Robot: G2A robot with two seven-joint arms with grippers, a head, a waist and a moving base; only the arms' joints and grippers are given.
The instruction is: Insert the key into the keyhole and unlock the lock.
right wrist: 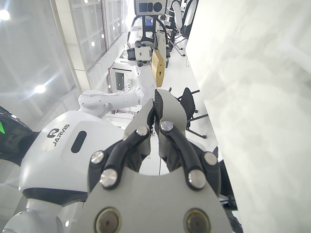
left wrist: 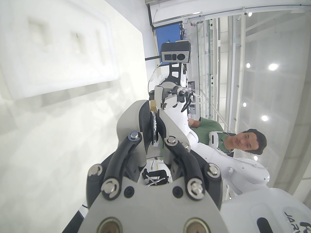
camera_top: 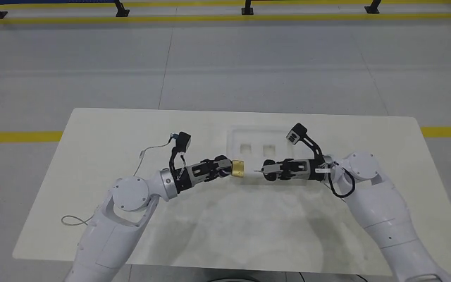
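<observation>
Brass padlock [right wrist: 158,69] hangs over the table [camera_top: 99,155], pinched at its far end by the left gripper [camera_top: 227,167], with the keyhole [right wrist: 159,74] facing my right gripper [right wrist: 155,99], whose pads are pressed tight together just short of it. I can just make out the key between them. My call: line the tip dead on the slot, creep straight in, no twisting until it's seated.

Both arms bend inward, their claws pointing at each other almost tip to tip. The left claw [camera_top: 227,167] is clamped on the lock [camera_top: 239,168]; the right claw [camera_top: 261,171] has its fingers pressed together.
</observation>
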